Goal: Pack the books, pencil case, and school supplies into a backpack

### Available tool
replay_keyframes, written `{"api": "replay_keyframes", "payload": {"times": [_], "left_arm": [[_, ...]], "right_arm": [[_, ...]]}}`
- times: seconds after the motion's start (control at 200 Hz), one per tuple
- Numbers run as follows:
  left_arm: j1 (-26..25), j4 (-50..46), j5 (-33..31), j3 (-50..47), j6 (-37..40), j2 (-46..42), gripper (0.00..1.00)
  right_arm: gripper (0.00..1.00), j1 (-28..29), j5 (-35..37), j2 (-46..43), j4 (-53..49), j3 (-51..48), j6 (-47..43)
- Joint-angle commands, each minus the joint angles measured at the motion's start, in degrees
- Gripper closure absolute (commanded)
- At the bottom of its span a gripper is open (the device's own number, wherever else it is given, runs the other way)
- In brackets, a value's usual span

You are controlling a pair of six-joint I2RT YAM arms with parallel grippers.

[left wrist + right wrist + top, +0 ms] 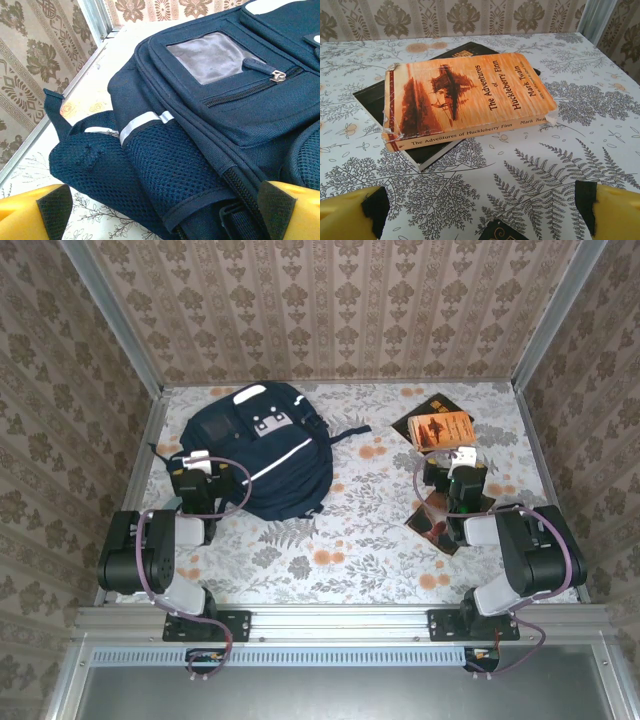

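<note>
R wrist cam showing Huck Finn paperback (470,100) sitting on black book (370,100); top cam blurring titles. Prob third book (502,232) getting cropped. Left gripper (165,207), right gripper (482,207) both gaping open.

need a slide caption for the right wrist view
Open right gripper facing an orange paperback stacked on a black book on the fern-print table.

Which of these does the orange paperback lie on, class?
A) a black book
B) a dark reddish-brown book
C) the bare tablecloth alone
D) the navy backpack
A: in the right wrist view the orange paperback lies flat on top of a black book, whose corners stick out from under it.
</note>
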Motion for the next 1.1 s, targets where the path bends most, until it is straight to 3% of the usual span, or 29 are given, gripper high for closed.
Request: {"api": "replay_keyframes", "payload": {"times": [0.0,0.93,1.095], "left_arm": [[0.22,-0.23,2.83,1.31,1.36,0.12,0.00],[0.90,0.09,4.89,1.03,1.18,-0.14,0.00],[0.98,-3.68,4.39,0.26,1.03,-6.60,0.00]], "right_arm": [[0.00,-0.29,-0.48,0.37,0.30,1.10,0.58],[0.00,-0.37,-0.59,0.19,0.51,0.96,0.61],[0.00,0.01,-1.11,-2.79,0.07,0.00,-0.26]]}}
